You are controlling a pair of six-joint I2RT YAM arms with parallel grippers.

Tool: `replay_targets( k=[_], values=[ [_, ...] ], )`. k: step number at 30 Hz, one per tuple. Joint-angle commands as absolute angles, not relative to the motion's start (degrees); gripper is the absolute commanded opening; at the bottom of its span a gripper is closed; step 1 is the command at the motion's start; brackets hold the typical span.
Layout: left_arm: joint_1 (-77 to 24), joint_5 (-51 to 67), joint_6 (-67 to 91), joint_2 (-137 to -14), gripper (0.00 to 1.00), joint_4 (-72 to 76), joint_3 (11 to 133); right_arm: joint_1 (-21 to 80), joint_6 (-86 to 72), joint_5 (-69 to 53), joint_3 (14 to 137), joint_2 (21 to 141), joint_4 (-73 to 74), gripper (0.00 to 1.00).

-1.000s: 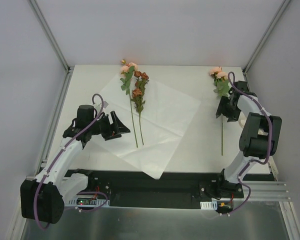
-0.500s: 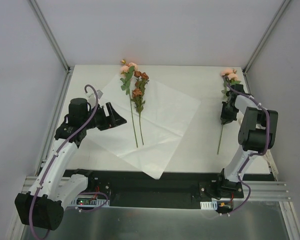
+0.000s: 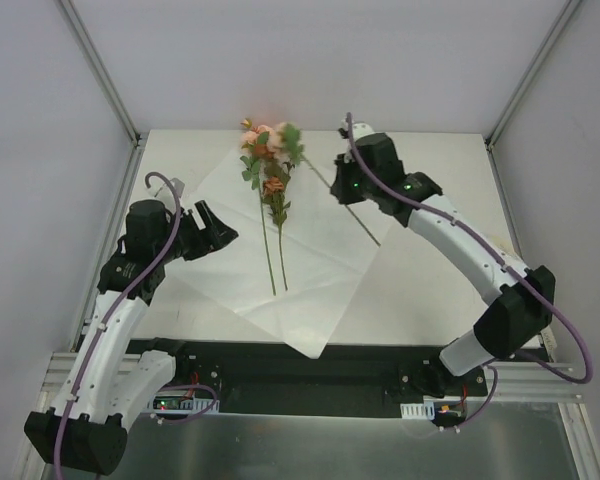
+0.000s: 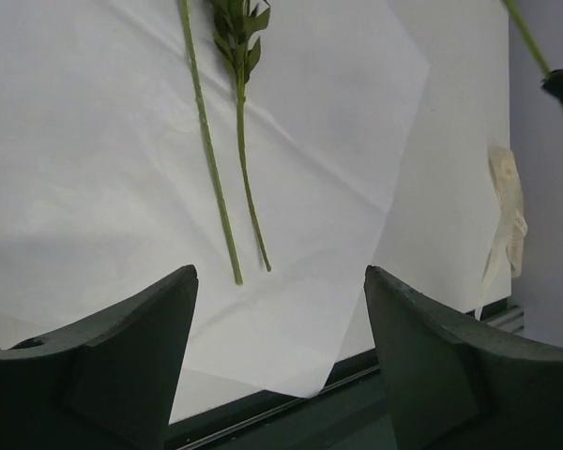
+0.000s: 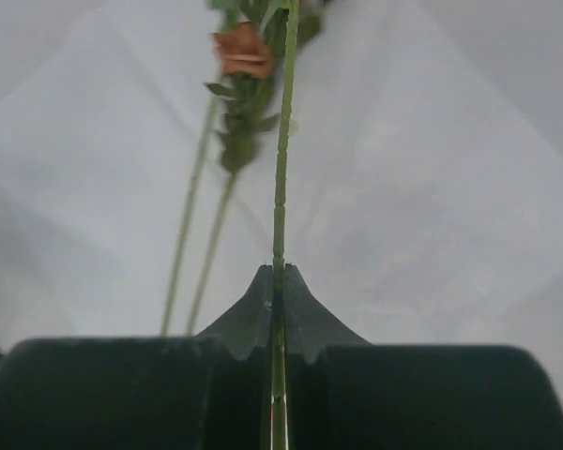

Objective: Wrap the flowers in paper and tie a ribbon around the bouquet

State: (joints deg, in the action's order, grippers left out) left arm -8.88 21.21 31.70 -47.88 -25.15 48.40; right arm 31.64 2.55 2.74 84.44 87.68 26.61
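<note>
1. The left end effector (image 3: 215,226) hovers over the left edge of the paper with its jaws spread and nothing between them. It has no part in the work at this point.
2. Two of the flowers (image 3: 272,200) already lie side by side on the paper (image 3: 330,230). Their blooms are at the far corner and their thin stems run towards the near edge. The gathering step looks partly done.
3. The paper lies flat and unfolded on the tabletop (image 3: 430,290), turned like a diamond. No edge is lifted or rolled, so wrapping has not begun.
4. The right end effector (image 5: 278,281) is clenched on a third flower stem (image 5: 283,141) and holds it above the paper, just right of the two lying stems. Its bloom is a blur near theirs in the overhead view. Placing this stem seems to be the step in hand.
5. The ribbon (image 4: 507,202) lies crumpled on the bare tabletop beyond the paper's right corner, well apart from the flowers and untouched.
6. Left to do, by my judgement: lay the third stem down, fold the paper around the bunch, then fetch and tie the ribbon. Most of the task remains.
</note>
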Motion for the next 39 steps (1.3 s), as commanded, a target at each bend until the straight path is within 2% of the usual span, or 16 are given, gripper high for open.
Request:
replay_targets(
  k=[1, 4, 6, 12, 20, 24, 27, 32, 39],
  values=[
    [-8.17, 17.3, 35.85, -44.29, 0.72, -25.75, 47.99, 40.68, -7.55, -5.36, 86.73, 94.47, 16.1, 0.01],
    [-8.17, 21.08, 37.61, -44.39, 0.72, -25.66, 46.06, 46.65, -8.35, -1.43, 88.77, 99.05, 11.53, 0.0],
    [-8.17, 21.71, 38.49, -43.95, 0.72, -25.49, 44.57, 49.9, -6.69, 7.01, 88.86, 100.63, 8.71, 0.01],
    [-8.17, 18.2, 39.46, -43.33, 0.73, -25.66, 42.8, 52.38, -4.22, 13.35, 91.49, 105.9, 5.45, 0.01],
    [-7.91, 23.11, 39.19, -57.47, 0.77, -25.4, 48.33, 52.03, -2.11, 12.13, 91.14, 104.69, 1.94, 0.0],
    [-7.82, 24.43, 40.51, -62.13, 0.77, -23.64, 50.97, 51.86, -1.59, 16.07, 92.63, 103.54, 1.92, 0.01],
    [-7.74, 26.19, 41.75, -65.2, 0.76, -21.54, 51.15, 51.16, -0.27, 20.21, 94.66, 103.36, 4.39, 0.0],
    [-7.73, 27.42, 41.75, -67.76, 0.73, -19.61, 49.23, 50.19, 0.97, 19.51, 90.79, 101.43, 1.5, 0.0],
    [-7.73, 26.99, 42.89, -69.18, 0.59, -16.7, 44.04, 48.6, 0.53, 18.11, 92.02, 105.47, 0.97, 0.0]
  ],
)
